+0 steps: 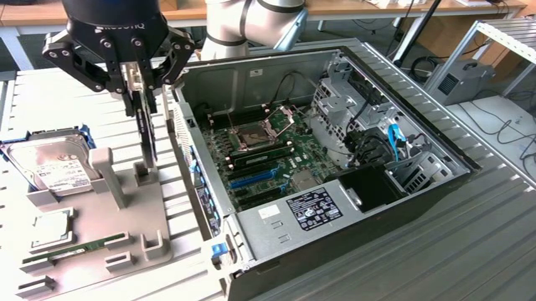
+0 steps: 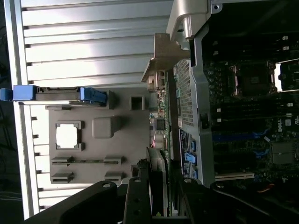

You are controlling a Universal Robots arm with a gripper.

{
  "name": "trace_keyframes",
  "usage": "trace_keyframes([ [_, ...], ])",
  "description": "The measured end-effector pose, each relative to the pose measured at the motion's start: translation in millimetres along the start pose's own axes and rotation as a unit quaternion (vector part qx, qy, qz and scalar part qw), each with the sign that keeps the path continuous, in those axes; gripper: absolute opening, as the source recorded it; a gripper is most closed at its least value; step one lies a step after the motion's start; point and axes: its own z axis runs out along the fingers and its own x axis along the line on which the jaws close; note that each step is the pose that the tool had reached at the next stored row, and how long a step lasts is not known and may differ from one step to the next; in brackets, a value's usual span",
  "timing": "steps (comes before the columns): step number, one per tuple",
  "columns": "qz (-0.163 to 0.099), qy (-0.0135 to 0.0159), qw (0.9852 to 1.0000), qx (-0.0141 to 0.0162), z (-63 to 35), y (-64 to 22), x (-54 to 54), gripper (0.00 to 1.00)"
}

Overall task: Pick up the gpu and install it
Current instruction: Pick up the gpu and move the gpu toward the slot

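Observation:
The gpu (image 1: 147, 135) hangs edge-on as a thin dark card with my gripper (image 1: 139, 88) shut on its upper edge. Its lower end sits just above the grey holder tray (image 1: 125, 207), beside the case's outer wall; I cannot tell whether it still touches the tray. In the wrist view the gpu (image 2: 160, 123) runs straight out from my gripper (image 2: 161, 189), its silver end bracket (image 2: 163, 58) at the far end, between the tray (image 2: 93, 140) and the case wall (image 2: 187, 98). The open computer case (image 1: 418, 125) lies on the exterior view's right, motherboard (image 1: 268, 147) exposed with blue and black slots (image 1: 251, 180).
On the tray lie a hard drive (image 1: 50, 166) in a blue caddy, a CPU (image 1: 52, 229) and a RAM stick (image 1: 75, 249). Inside the case are a power supply (image 1: 305, 210), a drive cage (image 1: 339, 106) and cables (image 1: 393, 138). The slatted table runs all around.

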Motion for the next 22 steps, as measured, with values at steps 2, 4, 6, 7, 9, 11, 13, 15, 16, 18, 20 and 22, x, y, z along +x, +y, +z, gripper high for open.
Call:
trace_keyframes([
  [2,0.0,0.0,1.0,0.0002,0.0,0.1,-1.6,0.29],
  [4,0.0,0.0,1.0,0.0004,0.0,0.3,-3.3,0.29],
  [6,0.0,0.0,1.0,0.0006,0.1,0.4,-4.9,0.29],
  [7,0.0,-0.0001,1.0,0.0007,0.1,0.4,-5.7,0.29],
  [9,0.0,0.0,1.0,0.0008,0.1,0.5,-7.0,0.29],
  [11,0.0,0.0,1.0,0.001,0.1,0.7,-8.5,0.29],
  [13,0.0,-0.0001,1.0,0.0011,0.1,0.8,-9.8,0.29],
  [15,0.0,-0.0001,1.0,0.0012,0.2,0.9,-11.3,0.29],
  [16,0.0,-0.0001,1.0,0.0013,0.1,0.9,-12.0,0.29],
  [18,0.0,-0.0001,1.0,0.0014,0.2,1.0,-13.5,0.29],
  [20,0.0,-0.0001,1.0,0.0016,0.2,1.2,-15.2,0.29],
  [22,0.0,-0.0001,1.0,0.0017,0.2,1.3,-16.7,0.29],
])
